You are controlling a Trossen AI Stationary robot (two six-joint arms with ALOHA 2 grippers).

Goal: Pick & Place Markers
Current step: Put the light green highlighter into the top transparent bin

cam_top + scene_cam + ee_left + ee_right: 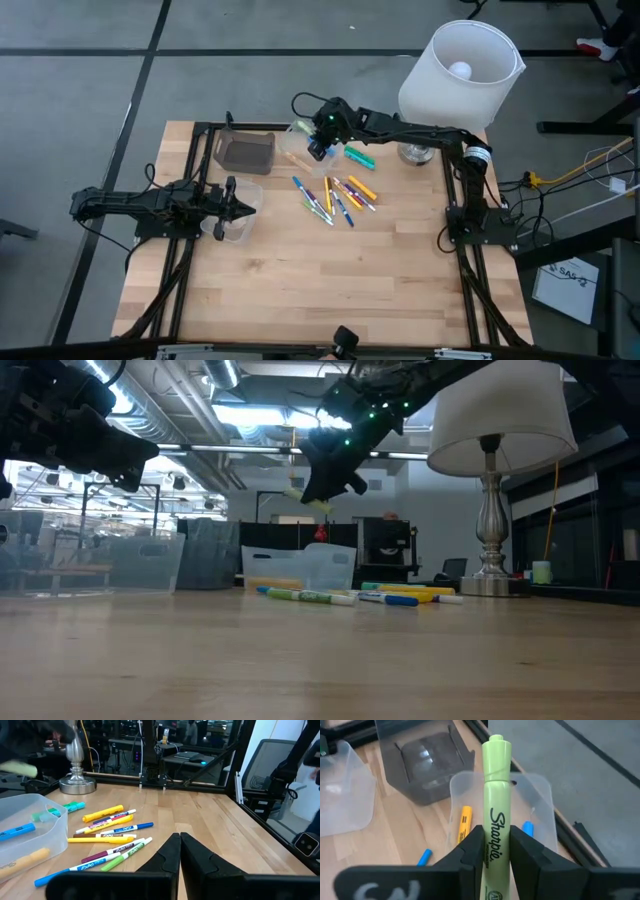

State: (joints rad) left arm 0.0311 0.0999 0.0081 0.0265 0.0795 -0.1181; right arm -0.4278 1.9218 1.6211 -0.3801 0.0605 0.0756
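Jaws: right gripper [492, 852] pinches a pale green highlighter [496, 805] at mid-barrel; left gripper [179, 851] has its fingers pressed together, nothing in them, parked over the left side of the table [330, 290] near a clear tub [238, 222].

Right gripper hangs above the table's far middle, over a clear plastic bin [540, 815]. That bin already holds an orange marker [464, 822] and a blue marker [527, 828]. A dark tray [243, 152] sits just left of it.

Rest of the markers [335, 195] lie loose in a scatter at table centre, blue, green, yellow, orange, some touching or crossing. A lamp [460, 70] stands at the far right.

Handling, my read: highlighter is light, stiff, smooth plastic, a bit slippery and round so it can roll or twist in the pinch. Mid-barrel grip looks balanced, pen roughly crosswise to the fingers. Not fragile, so a short drop into the bin should be fine. For the loose ones, grab across the barrel at the middle, and pick singles at the edge of the scatter first to avoid pinching two at once.
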